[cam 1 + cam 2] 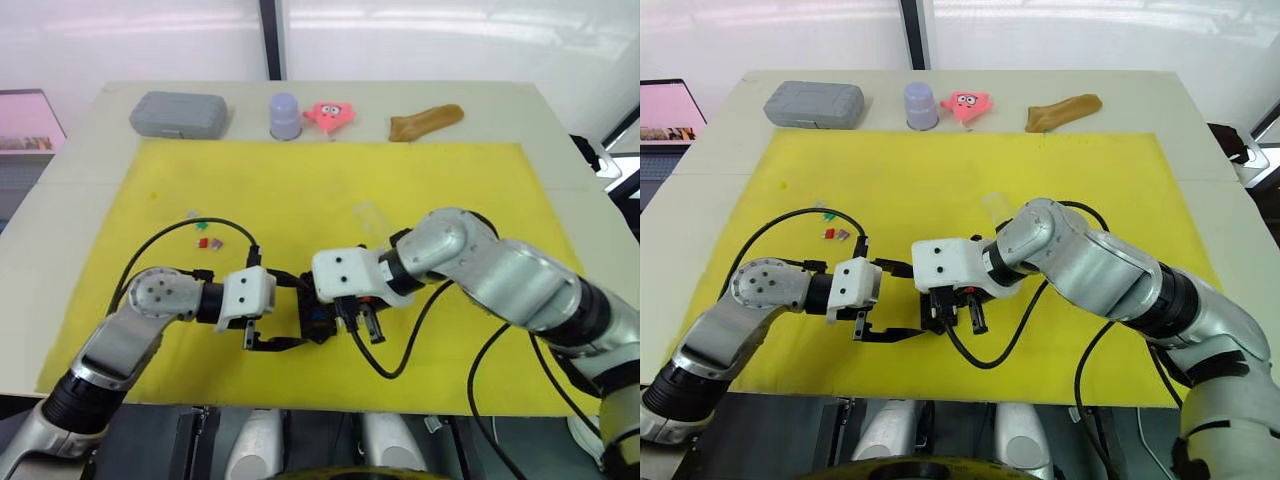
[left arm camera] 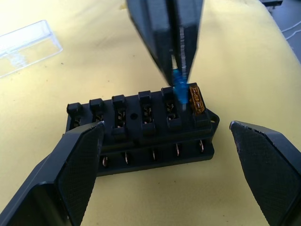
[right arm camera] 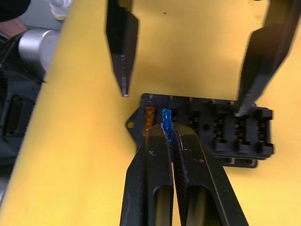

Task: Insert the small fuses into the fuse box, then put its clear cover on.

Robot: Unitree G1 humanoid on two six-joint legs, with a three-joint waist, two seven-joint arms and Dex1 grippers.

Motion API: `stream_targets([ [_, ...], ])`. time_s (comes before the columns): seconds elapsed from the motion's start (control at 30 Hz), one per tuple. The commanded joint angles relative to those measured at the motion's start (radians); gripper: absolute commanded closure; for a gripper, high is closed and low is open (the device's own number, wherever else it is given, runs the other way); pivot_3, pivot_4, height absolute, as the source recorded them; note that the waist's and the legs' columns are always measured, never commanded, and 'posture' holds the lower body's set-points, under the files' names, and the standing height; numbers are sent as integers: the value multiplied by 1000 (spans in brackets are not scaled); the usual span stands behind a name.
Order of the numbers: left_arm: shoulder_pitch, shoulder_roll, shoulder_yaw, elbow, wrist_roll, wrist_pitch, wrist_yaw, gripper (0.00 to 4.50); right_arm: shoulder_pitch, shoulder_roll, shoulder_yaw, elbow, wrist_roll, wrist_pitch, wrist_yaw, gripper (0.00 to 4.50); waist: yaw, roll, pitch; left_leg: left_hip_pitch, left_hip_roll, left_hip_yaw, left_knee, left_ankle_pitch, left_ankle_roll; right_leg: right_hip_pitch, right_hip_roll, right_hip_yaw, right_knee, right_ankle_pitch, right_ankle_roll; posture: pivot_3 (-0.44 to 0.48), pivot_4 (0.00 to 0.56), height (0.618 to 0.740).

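Observation:
The black fuse box [image 2: 141, 134] lies on the yellow mat near its front edge. An orange fuse [image 2: 196, 99] sits in the end slot. My right gripper [image 3: 168, 129] is shut on a blue fuse [image 2: 178, 92], holding it at the slot beside the orange one. My left gripper [image 2: 164, 129] is open, one finger on each side of the fuse box [image 1: 318, 322]. The clear cover [image 2: 26, 47] lies apart on the mat [image 1: 372, 215], beyond the box. Loose small fuses [image 1: 208, 242], red and purple with a green one further back, lie to the left.
A grey case [image 1: 178, 114], a lavender cup [image 1: 285, 116], a pink toy [image 1: 332, 115] and a brown object [image 1: 425, 122] line the table's far edge. The yellow mat [image 1: 300, 190] covers most of the table. Black cables hang from both wrists.

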Motion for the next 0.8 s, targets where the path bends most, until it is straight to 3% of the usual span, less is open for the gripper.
stream_targets([
  [0.03, -12, -3, -5, -8, 4, -12, -3, 37, -26, 16, -14, 1, 0, 2, -8, 4500, 0, 0, 0, 0, 0, 0, 0, 0, 0, 0, 0, 0, 0, 0, 0, 0, 150, 740],
  [0.8, -8, -30, -14, -12, 24, -17, 10, 37, 1, -10, 39, 13, -34, -32, -5, 4500, 0, 0, 0, 0, 0, 0, 0, 0, 0, 0, 0, 0, 0, 0, 0, 0, 150, 740],
])
